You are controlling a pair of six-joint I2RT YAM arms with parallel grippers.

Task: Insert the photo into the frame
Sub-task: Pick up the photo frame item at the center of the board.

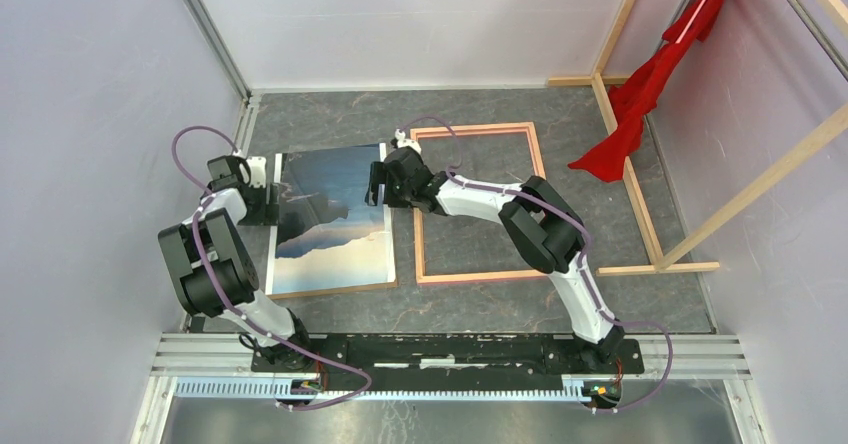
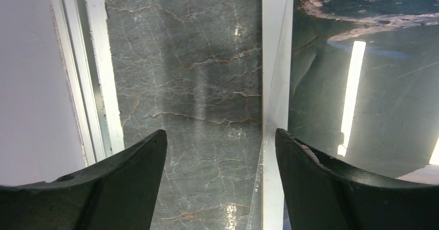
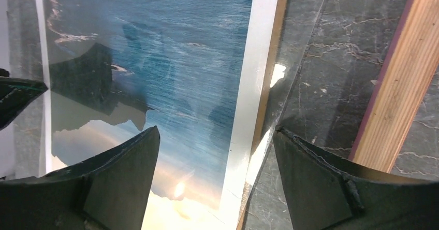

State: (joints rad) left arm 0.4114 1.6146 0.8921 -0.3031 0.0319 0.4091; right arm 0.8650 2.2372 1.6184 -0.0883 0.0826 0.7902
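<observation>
The left gripper (image 1: 268,196) sits left of centre in the top view, jaws wide apart at the photo's left edge. In its wrist view the two dark fingers (image 2: 119,183) fill the lower corners. Between them lie bare marble and the photo's white border, which runs up the picture just inside the right-hand finger. I cannot tell whether either finger touches the print. The right gripper (image 1: 380,182) is near the middle of the top view, over the photo's right edge close to its upper corner, and is also spread wide, holding nothing. In its wrist view its fingers (image 3: 321,183) straddle that edge, one over blue water and the other over marble. The photo (image 1: 330,229) lies flat and picture side up, left of centre, with dark sea at the top, mountains across the middle and pale sky lower down. A thin brown edge shows beside its white border in the right wrist view. The frame (image 1: 478,277) lies flat just right of the photo, with a narrow strip of table between them. Its tan wood side faces up, with pink along the rim, and marble shows through its opening. The right arm reaches across the frame's opening. The table (image 1: 480,309) is grey veined marble. At the upper right a red cloth (image 1: 640,104) hangs by bare wooden beams (image 1: 640,204).
</observation>
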